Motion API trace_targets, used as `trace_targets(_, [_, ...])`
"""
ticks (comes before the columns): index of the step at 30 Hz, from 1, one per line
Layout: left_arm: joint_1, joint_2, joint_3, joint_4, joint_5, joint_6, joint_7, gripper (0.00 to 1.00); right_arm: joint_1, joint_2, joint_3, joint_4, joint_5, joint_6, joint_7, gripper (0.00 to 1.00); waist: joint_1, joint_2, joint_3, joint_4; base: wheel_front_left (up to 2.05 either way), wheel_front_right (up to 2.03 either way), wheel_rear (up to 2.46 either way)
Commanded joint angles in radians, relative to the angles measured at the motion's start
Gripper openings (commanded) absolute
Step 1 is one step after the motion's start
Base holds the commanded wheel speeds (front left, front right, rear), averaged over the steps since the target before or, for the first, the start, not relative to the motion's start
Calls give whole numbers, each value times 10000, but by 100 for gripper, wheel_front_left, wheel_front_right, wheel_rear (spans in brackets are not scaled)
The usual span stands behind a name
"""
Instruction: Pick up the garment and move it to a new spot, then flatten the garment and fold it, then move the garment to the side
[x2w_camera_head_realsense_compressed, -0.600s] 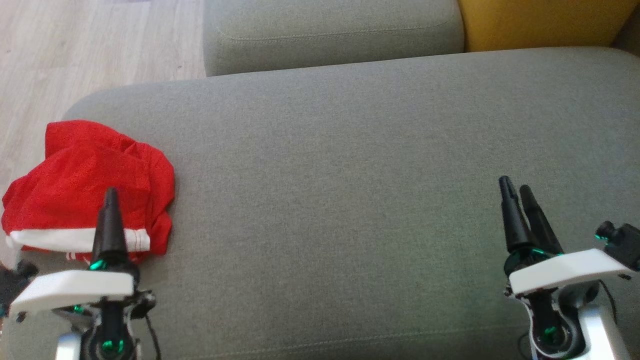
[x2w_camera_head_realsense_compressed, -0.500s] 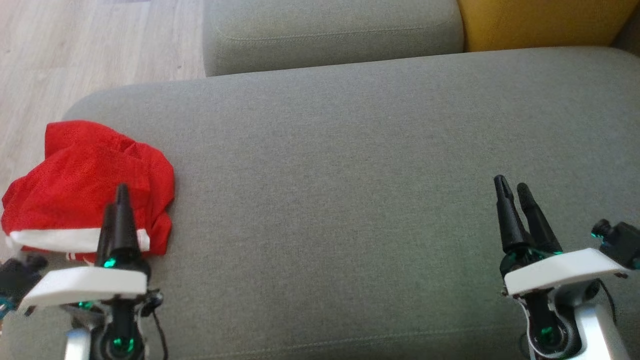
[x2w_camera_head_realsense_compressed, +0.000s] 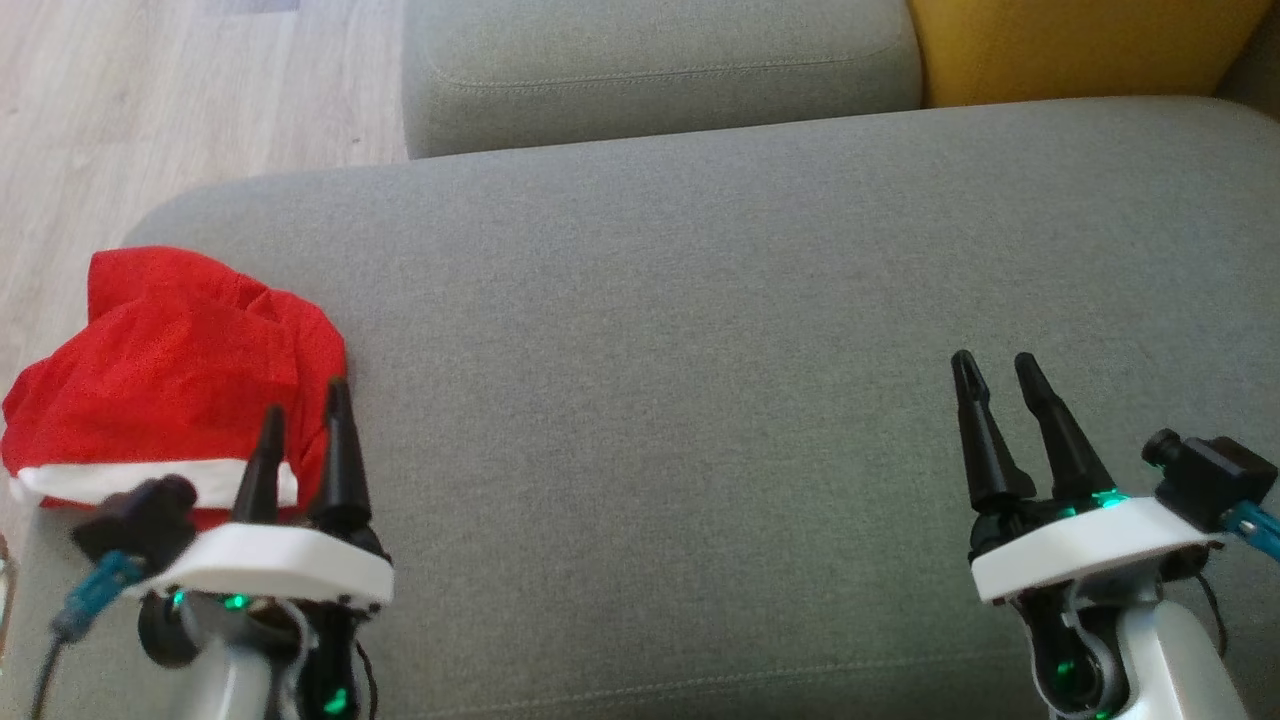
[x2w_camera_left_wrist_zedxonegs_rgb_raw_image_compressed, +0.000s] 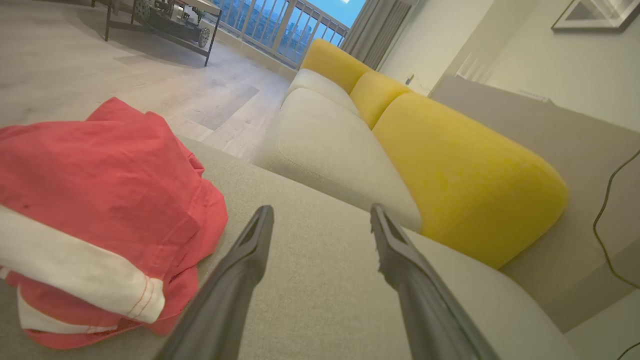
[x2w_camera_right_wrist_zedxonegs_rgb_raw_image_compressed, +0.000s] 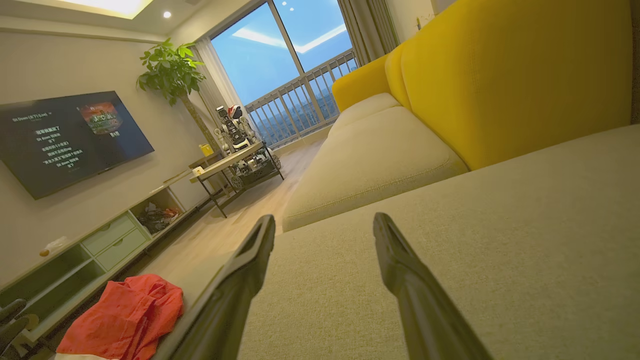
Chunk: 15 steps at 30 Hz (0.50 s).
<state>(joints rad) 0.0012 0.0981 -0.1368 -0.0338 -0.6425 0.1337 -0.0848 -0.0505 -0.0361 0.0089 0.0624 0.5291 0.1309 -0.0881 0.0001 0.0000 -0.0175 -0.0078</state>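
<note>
Garment (x2w_camera_head_realsense_compressed: 170, 380) lies crumpled just ahead and to the left of the spread left pincer (x2w_camera_head_realsense_compressed: 305, 398).
Red cloth with a white band, it sits in a heap at the left end of the grey sofa seat (x2w_camera_head_realsense_compressed: 650, 350). The left pincer's two dark fingers stand apart. In the head view their tips sit over the heap's near right edge. In the left wrist view the cloth lies left of the left finger, with bare cushion between the two; whether that finger touches the cloth I cannot tell. The right pincer (x2w_camera_head_realsense_compressed: 994, 358) is well apart from the garment, far to its right, fingers likewise spread over bare seat. Beyond both pincers' tips are a second grey cushion (x2w_camera_head_realsense_compressed: 660, 60) and a yellow backrest (x2w_camera_head_realsense_compressed: 1060, 45).
</note>
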Motion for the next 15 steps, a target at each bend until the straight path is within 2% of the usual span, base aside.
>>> trace_targets(1, [-246, 299, -66, -256, 475, 295, -188, 100, -536, -104, 219, -516, -497, -1, -167, 100, -1, 0, -11, -8, 0, 0, 0])
trace_targets(8, [-396, 995, -1275, 35, 1547, 1341, -396, 100, -396, -108, 289, -623, -1412, -1, -374, 100, -1, 0, -40, -83, 0, 0, 0])
trace_targets(15, [-635, 1451, -2248, 155, 2269, 2338, -604, 100, -318, -113, 362, -699, -2195, -1, -580, 100, -1, 0, -74, -167, 0, 0, 0])
